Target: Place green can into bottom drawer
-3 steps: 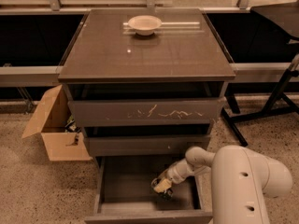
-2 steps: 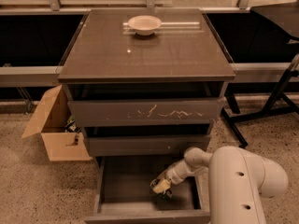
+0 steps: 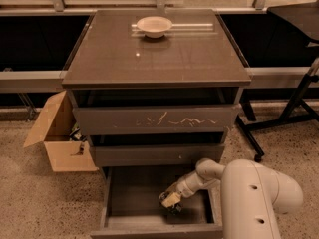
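The bottom drawer (image 3: 134, 193) of the grey-brown cabinet is pulled open and shows its flat grey floor. My arm reaches in from the right. My gripper (image 3: 170, 200) hangs low over the right half of the drawer floor, inside the drawer walls. The green can does not show clearly. Only a small dark shape (image 3: 175, 211) sits right under the gripper on the floor, mostly hidden by it. I cannot tell whether the gripper touches it.
The scratched top drawer (image 3: 154, 119) and the middle drawer (image 3: 157, 154) are slightly open. A white bowl (image 3: 154, 26) stands at the back of the cabinet top. An open cardboard box (image 3: 57, 136) sits on the floor at the left. A black stand leg (image 3: 294, 108) is at the right.
My gripper has shifted slightly left and down inside the bottom drawer. Nothing else has moved.
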### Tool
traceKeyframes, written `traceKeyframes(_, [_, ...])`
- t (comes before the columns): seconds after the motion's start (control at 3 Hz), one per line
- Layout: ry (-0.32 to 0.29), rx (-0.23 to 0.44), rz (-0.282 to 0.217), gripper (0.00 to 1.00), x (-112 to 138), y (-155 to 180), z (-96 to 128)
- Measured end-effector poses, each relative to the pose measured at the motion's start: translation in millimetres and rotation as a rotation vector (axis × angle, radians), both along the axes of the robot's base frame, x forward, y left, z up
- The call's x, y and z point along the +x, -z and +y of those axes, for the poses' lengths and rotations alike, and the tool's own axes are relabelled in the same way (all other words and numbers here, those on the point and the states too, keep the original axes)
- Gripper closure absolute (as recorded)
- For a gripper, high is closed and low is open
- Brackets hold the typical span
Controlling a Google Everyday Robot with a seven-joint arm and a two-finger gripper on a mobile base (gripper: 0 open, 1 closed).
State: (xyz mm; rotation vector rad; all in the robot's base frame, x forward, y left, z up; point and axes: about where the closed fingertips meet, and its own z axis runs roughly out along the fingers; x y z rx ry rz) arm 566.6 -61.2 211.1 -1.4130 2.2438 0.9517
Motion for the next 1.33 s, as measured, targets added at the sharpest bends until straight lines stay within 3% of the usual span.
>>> traceKeyframes(0.67, [0.002, 0.005, -0.011, 0.04, 0.3, -5.0, -0.1])
traceKeyframes(1.0, [0.02, 0.037, -0.049, 0.0, 2.2, -24.3, -7.6])
traceKeyframes(1.33, [0.072, 0.105, -0.108, 0.0, 4.0, -58.0, -29.7])
